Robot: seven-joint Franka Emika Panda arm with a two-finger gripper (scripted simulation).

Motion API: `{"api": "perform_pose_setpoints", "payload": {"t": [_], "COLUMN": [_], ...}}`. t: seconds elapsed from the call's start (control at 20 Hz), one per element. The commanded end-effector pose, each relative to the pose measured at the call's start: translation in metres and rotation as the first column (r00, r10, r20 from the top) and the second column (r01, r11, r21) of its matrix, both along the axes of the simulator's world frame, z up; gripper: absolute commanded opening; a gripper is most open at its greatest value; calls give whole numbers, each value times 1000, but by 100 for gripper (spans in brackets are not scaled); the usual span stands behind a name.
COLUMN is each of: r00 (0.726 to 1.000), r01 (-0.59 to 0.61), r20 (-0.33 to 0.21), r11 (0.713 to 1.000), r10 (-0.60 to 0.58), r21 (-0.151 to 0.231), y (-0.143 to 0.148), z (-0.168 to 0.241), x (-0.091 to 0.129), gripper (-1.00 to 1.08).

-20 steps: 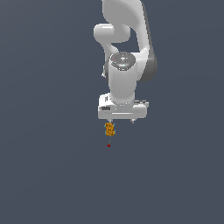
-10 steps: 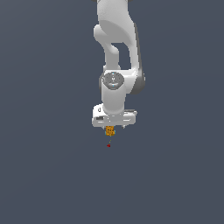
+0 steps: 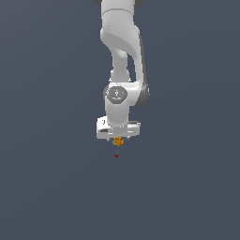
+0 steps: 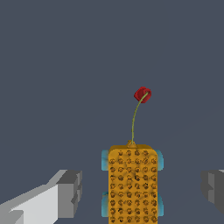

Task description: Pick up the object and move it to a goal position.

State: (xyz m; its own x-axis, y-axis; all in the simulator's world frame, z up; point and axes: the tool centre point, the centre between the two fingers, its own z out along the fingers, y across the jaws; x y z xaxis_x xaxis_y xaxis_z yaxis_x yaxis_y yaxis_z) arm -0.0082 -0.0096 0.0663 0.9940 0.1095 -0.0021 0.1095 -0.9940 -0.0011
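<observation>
In the wrist view the object point(image 4: 132, 183), an orange-yellow dotted oblong block with small blue bits at its sides, is sitting right under the camera, between the two fingers point(image 4: 69, 192), which are standing wide apart with clear gaps on both sides, so the gripper point(image 4: 140, 190) is reading as open and not touching it. A thin green stem is running from the block's far end to a small red blob point(image 4: 142, 94) lying further out on the grey bench point(image 4: 52, 65). In the exterior view the white arm is hanging nearly straight down, with the gripper point(image 3: 117, 139) low over the object point(image 3: 117, 141), more than half of the orange block still showing below the hand, and the red blob point(image 3: 116, 155) sitting just beyond. Compared with a second ago, the arm is coming down: then the object was fully clear below the hand, half a second ago it was partly covered, now it is somewhat more covered by the hand. Judgement: the descent is almost finishing and closing is the next step; nothing is grasped or lifted yet, so the carry to the goal is still ahead. No goal marker is clearly identifiable; whether the red blob is part of the object, cannot tell.
</observation>
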Motion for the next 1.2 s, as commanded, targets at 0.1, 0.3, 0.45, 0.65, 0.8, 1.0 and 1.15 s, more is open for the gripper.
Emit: {"api": "perform_pose_setpoints", "payload": {"t": [0.1, 0.3, 0.45, 0.65, 0.8, 1.0, 1.15], "r00": [1000, 1000, 1000, 1000, 1000, 1000, 1000], "r01": [0, -2, -3, -4, -4, -4, -4], "r20": [1, 1, 2, 2, 2, 2, 2], "r11": [1000, 1000, 1000, 1000, 1000, 1000, 1000], "r10": [0, 2, 3, 4, 4, 4, 4], "r21": [0, 0, -1, -1, -1, -1, -1], "y": [0, 0, 0, 0, 0, 0, 0], "z": [-3, -16, -32, -47, -51, -51, -51], "x": [0, 0, -1, -1, 0, 0, 0], "gripper": [100, 100, 100, 100, 100, -100, -100]}}
